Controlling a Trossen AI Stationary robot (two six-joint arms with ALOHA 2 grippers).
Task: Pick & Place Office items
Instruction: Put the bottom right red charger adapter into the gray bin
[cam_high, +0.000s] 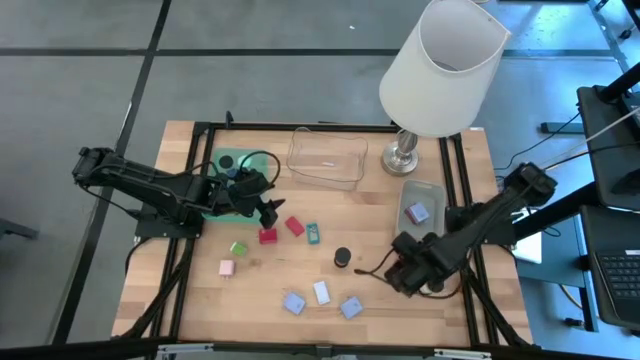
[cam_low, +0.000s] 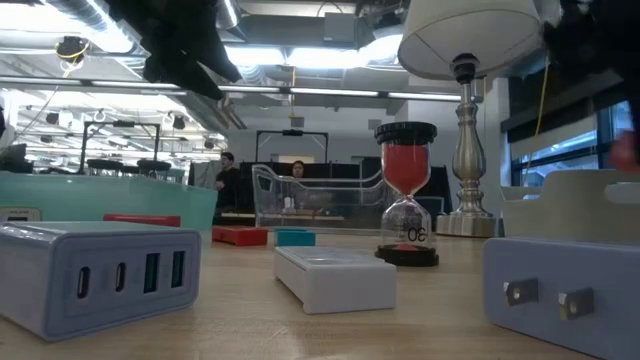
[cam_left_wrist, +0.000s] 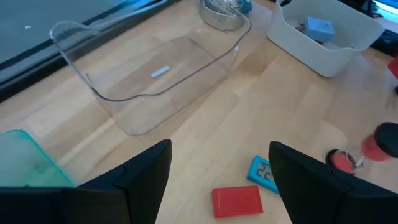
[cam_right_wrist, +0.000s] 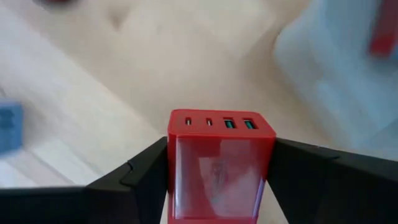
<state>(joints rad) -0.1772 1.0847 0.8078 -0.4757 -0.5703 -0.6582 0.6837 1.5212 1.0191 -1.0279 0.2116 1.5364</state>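
A white lamp (cam_high: 437, 70) stands at the upper right of the wooden tabletop (cam_high: 270, 290). A clear tray (cam_high: 326, 158) sits left of it. A green tray (cam_high: 232, 165) lies farther left, a grey tray (cam_high: 421, 203) right of centre.

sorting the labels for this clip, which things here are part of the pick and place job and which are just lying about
Part of the job:
- red charger, held in the right gripper
- blue chargers
- red blocks
- pink block
- green block
- hourglass
- left gripper, open above the table

Lying about:
- lamp
- clear tray
- grey tray
- green tray

Lamp (cam_high: 440, 70) stands behind the tray (cam_high: 421, 203); 1 charger (cam_high: 417, 211) lies inside.
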